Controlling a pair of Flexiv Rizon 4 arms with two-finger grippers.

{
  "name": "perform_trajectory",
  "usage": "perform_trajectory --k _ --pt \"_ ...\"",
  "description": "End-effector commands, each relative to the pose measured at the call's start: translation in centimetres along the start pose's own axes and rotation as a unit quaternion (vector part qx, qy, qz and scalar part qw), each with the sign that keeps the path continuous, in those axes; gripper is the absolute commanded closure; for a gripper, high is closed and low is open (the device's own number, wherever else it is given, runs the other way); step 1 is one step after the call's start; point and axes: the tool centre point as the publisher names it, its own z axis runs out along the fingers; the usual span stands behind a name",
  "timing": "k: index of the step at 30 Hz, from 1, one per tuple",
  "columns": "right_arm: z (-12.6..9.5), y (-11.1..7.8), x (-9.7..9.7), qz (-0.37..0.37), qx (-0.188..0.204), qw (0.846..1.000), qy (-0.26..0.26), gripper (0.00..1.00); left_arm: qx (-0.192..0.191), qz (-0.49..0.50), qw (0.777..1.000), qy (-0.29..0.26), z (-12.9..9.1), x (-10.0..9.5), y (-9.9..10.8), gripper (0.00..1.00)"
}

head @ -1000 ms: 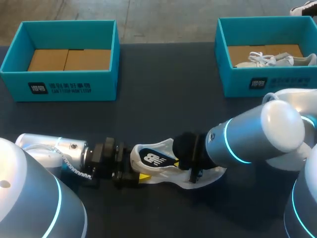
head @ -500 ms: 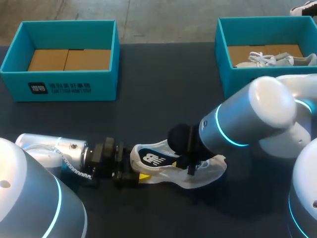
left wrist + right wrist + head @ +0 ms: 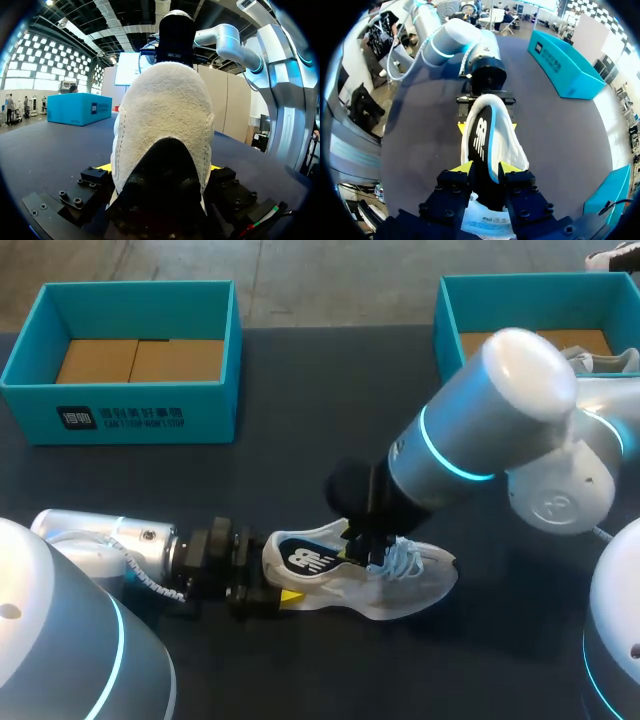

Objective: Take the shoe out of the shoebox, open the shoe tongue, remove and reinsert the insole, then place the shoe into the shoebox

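One table point(image 3: 300, 450), dark-topped, is being used as the work surface. Two arms are being counted: the left arm point(image 3: 110, 545) is being brought in low from the near left corner, and the right arm point(image 3: 470, 450) is being angled down from the right side toward the middle of the table. Two teal shoeboxes are being listed along the far edge, well apart from each other: the left shoebox point(image 3: 130, 415), in which only a brown cardboard floor is being shown, and the right shoebox point(image 3: 500, 405), partly covered by the right arm. Two shoes are being counted. One white shoe point(image 3: 405, 580) is being kept on the table near the front middle, outside both boxes, with its heel toward the left arm and its laced toe end toward the right. A second white shoe point(image 3: 612, 362) is being stored inside the right shoebox. One black insole point(image 3: 482, 137), marked with a white logo, is being shown in the mouth of the shoe on the table. Two grippers are being recorded: the left gripper point(image 3: 157, 167) is being kept clamped on the shoe's heel, a yellow tip pressed to each side, and the right gripper point(image 3: 486, 167) is being held over the shoe's opening, its fingers partly open over the forward part of the insole.
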Motion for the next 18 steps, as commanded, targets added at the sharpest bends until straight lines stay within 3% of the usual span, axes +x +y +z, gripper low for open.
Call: perform_trajectory --k 1,18 --pt "0.4 0.5 -0.3 -0.006 -0.007 1.0 0.029 0.69 0.0 0.0 1.0 -0.001 -0.2 -0.2 0.3 1.0" --pt "1.5 1.9 -0.3 -0.012 0.01 0.995 0.096 0.76 0.0 0.0 1.0 -0.001 -0.2 -0.2 0.3 1.0"
